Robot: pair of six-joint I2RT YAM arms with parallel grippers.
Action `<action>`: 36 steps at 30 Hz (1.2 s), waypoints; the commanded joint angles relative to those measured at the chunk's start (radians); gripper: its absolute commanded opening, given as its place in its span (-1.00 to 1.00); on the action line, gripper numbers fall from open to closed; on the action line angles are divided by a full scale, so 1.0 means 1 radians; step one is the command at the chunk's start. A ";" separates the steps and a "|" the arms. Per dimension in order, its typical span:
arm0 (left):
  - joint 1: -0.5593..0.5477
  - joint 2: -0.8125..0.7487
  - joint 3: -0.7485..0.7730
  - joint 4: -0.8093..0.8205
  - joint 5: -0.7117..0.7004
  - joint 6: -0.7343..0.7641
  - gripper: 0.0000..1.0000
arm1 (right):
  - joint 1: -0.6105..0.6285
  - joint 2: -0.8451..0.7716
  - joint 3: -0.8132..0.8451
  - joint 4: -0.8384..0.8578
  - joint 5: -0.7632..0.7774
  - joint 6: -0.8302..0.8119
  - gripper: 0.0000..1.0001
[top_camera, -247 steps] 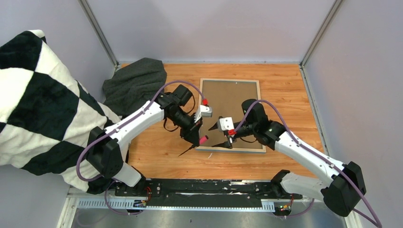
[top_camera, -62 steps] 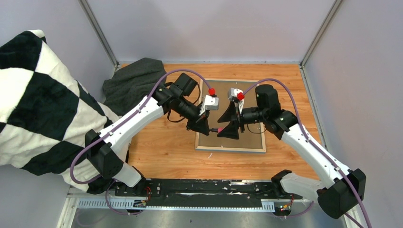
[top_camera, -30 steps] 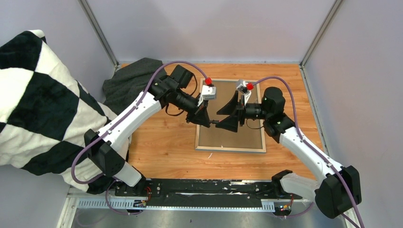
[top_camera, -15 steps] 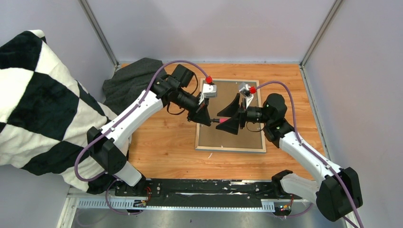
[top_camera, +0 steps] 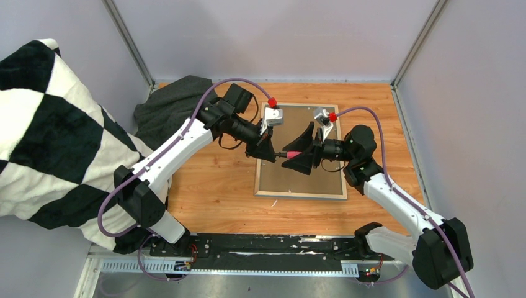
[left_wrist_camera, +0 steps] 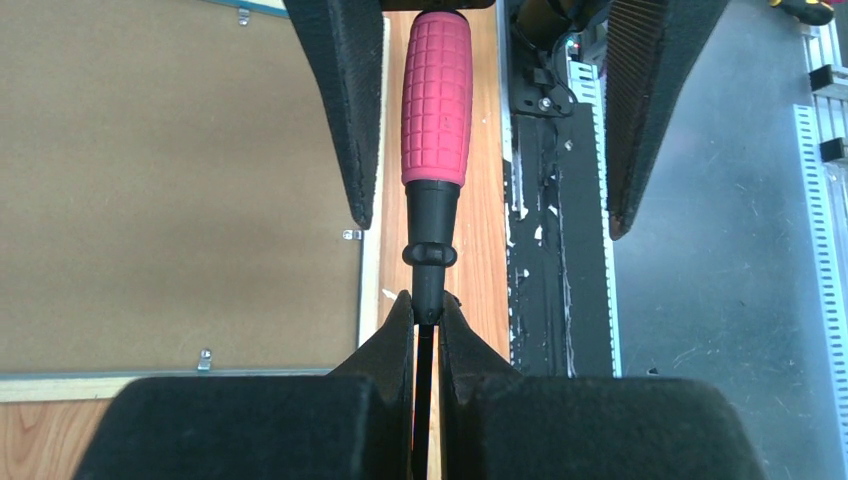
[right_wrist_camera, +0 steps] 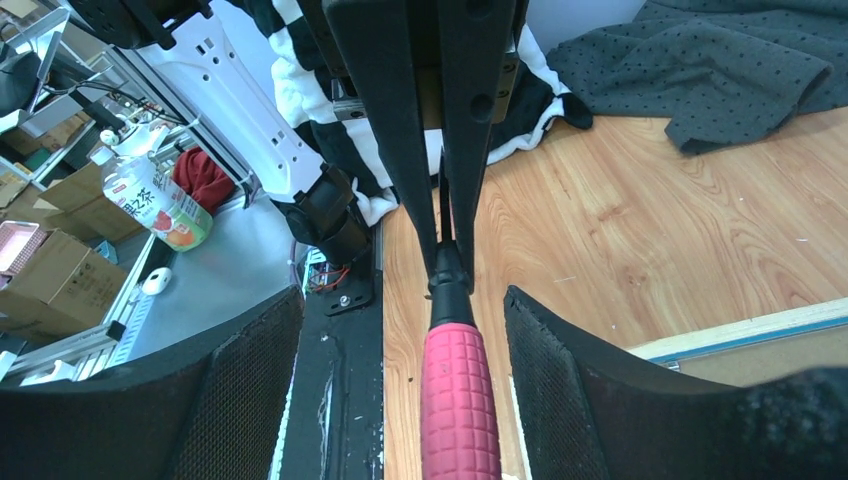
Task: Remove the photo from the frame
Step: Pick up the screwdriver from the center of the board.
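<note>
The frame [top_camera: 301, 195] lies face down on the wood table, its pale wood edge around the plain brown backing board [top_camera: 298, 180]. The photo is hidden under the board. My left gripper [top_camera: 271, 156] is shut on the black shaft of a pink-handled screwdriver [top_camera: 291, 154] and holds it level above the board. In the left wrist view the gripper [left_wrist_camera: 427, 300] pinches the shaft just below the handle [left_wrist_camera: 436, 95]. My right gripper [top_camera: 304, 152] is open, and its fingers [right_wrist_camera: 560, 380] stand on either side of the pink handle [right_wrist_camera: 460, 400] without touching it.
A grey cloth [top_camera: 177, 108] lies at the back left of the table. A black-and-white checked pillow [top_camera: 49, 136] fills the left side. Small metal clips [left_wrist_camera: 351, 236] sit along the board's edge. A black rail [top_camera: 267, 245] runs along the near edge.
Both grippers have risen from the frame's near edge to above its middle. The screwdriver has turned level, and its handle now sits between the right gripper's open fingers.
</note>
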 commanded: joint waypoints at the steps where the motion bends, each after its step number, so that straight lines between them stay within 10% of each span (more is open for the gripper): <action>1: 0.006 -0.029 -0.018 0.041 -0.017 -0.026 -1.00 | 0.015 0.005 0.001 0.034 -0.002 0.013 0.48; 36: 0.011 -0.004 -0.027 0.075 0.009 -0.058 -1.00 | 0.045 0.039 0.027 0.019 0.033 0.050 -0.22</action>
